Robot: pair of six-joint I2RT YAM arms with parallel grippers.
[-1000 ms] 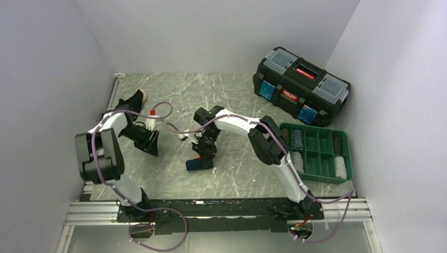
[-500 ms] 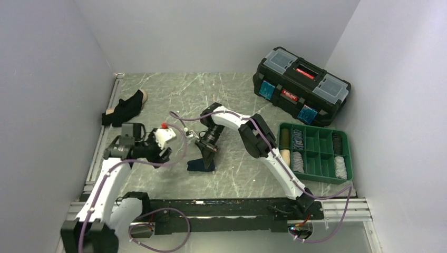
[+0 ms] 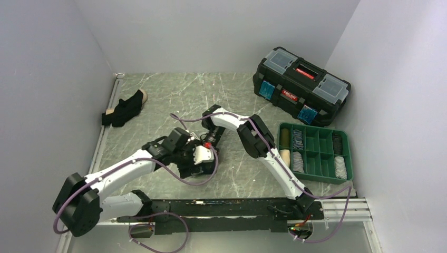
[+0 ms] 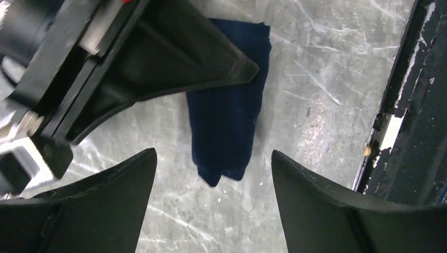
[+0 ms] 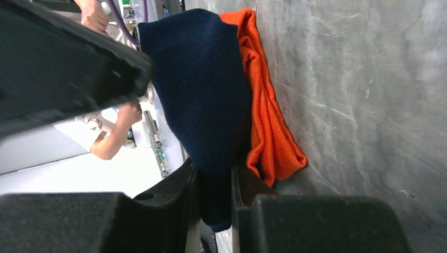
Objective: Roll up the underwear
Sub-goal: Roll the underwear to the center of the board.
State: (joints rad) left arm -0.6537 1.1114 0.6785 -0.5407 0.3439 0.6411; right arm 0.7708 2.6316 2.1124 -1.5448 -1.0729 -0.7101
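Note:
My right gripper (image 5: 215, 190) is shut on the dark navy underwear (image 5: 205, 89), whose orange band (image 5: 269, 121) bunches beside it on the table. In the top view the right gripper (image 3: 210, 143) is at mid-table. My left gripper (image 3: 199, 162) is right next to it, open and empty, and it hides most of that garment from above. In the left wrist view the navy cloth (image 4: 229, 126) hangs between the open left gripper (image 4: 213, 174) and the right gripper's finger (image 4: 158, 58). The black underwear with a tan band (image 3: 124, 108) lies at the far left. Striped rolled ones are in the green tray.
A green compartment tray (image 3: 314, 178) with several rolled items sits at the right. A black toolbox with a red latch (image 3: 300, 87) stands at the back right. The black rail (image 4: 416, 105) at the table's near edge is close to the left gripper.
My left arm has swung from the far left of the table to the centre, ending open beside the right gripper. The right gripper has stayed shut on the navy underwear.

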